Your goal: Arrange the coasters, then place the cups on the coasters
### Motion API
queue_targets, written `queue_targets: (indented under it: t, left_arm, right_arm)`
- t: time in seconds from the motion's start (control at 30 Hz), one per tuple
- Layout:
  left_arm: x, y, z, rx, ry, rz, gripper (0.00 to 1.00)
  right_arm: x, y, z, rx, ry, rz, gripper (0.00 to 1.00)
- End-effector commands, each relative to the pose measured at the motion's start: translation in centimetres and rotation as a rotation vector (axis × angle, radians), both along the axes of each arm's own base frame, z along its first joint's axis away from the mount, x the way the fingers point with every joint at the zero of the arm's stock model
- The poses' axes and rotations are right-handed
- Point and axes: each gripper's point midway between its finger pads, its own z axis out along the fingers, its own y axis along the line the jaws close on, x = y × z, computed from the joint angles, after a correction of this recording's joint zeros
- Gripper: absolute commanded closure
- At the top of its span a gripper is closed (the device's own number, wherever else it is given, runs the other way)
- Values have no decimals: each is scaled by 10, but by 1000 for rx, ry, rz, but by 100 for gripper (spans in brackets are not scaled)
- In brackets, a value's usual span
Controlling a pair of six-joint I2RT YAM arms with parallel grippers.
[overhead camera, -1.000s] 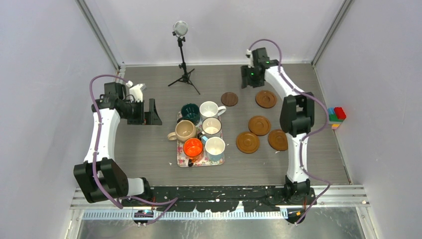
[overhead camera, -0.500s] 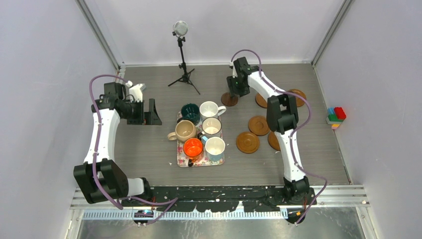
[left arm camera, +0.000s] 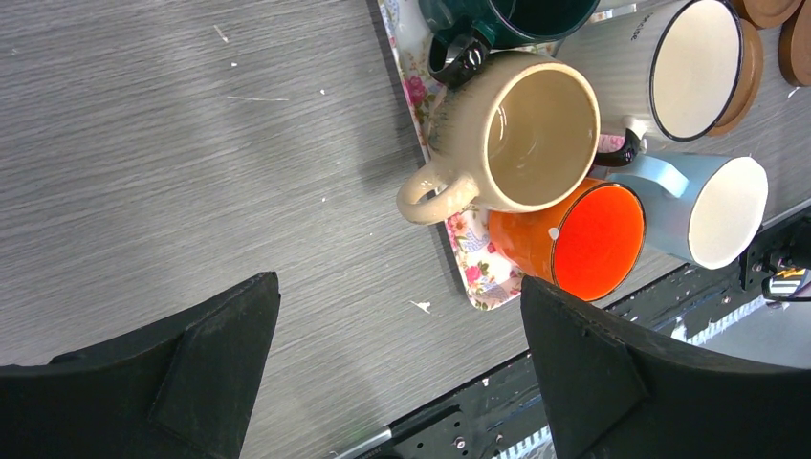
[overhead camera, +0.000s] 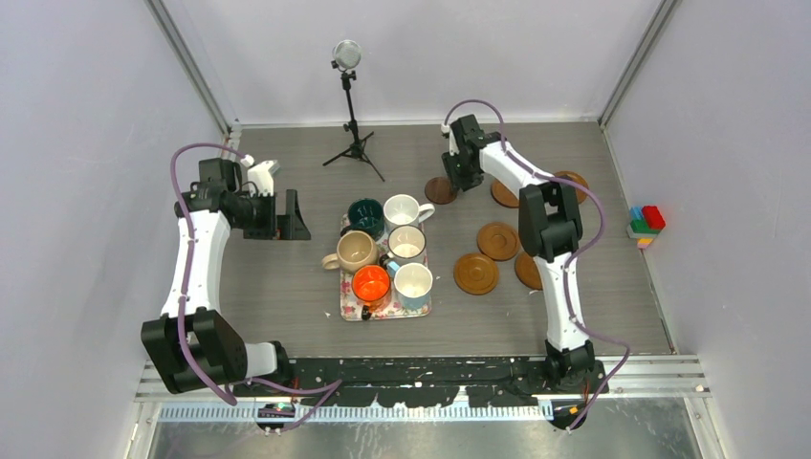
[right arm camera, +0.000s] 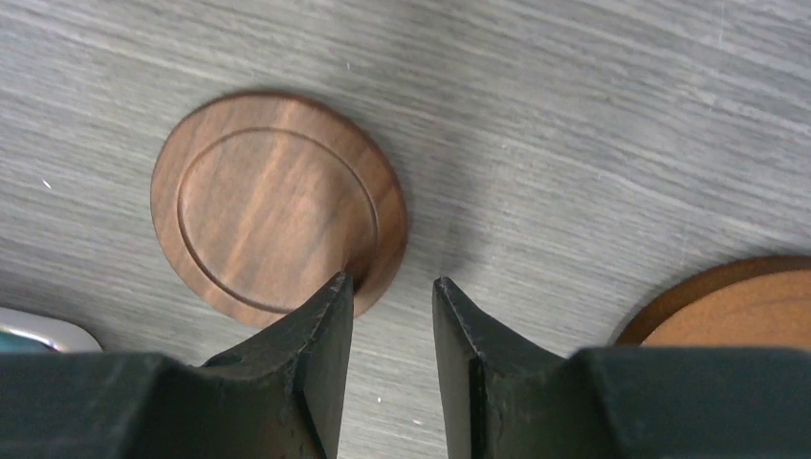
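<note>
- right arm (overhead camera: 550, 225): a second ago it reached out to the far edge. Now it has swung in over the dark coaster (overhead camera: 438, 189), at 1 o'clock of the tray (left arm camera: 478, 277); barely any change in the last half second.
- right fingers (right arm camera: 316, 354): narrow gap, not pinching. One tip overlaps the dark coaster's rim at its 5 o'clock, the other is over bare surface (overhead camera: 287, 287) just beside it.
- dark coaster: flat on the surface, same spot as before.
- orange-brown coasters (overhead camera: 497, 240): grouped at 3 o'clock of the tray, unmoved. The far one (overhead camera: 577, 182), hidden under the arm a second ago, now shows.
- cups (overhead camera: 406, 241): all six upright on the tray, no change.
- left fingers (left arm camera: 191, 373): spread wide, holding nothing, hovering over the surface at 9 o'clock of the tray; same pose as before.
</note>
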Motion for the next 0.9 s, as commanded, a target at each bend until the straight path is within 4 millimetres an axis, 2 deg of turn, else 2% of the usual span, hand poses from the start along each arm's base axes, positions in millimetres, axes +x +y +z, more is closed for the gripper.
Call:
queue_targets:
  t: [0.0, 0.37, 0.53, 0.63, 0.73, 0.77, 0.87]
  left_arm:
    - [-1, -1, 9, 9, -52, -19, 0]
    - [-3, -1, 7, 13, -50, -20, 0]
    - [-2, -2, 7, 6, -45, -22, 0]
    - [-2, -2, 7, 5, -46, -23, 0]
    - [-2, -2, 8, 7, -48, -23, 0]
    - [-2, -2, 7, 9, -46, -22, 0]
    - [-2, -1, 8, 9, -48, -21, 0]
  right_arm:
    - [-22, -21, -5, -96, 46, 18, 60]
    - [-38, -41, -13, -132, 81, 2, 61]
    - [-48, -37, -8, -91, 93, 16, 61]
    - [-47, -32, -2, -66, 84, 13, 61]
    - [-38, -29, 13, -48, 45, 1, 59]
    - [-36, -21, 21, -7, 38, 11, 58]
    - [-25, -16, 60, 51, -22, 13, 54]
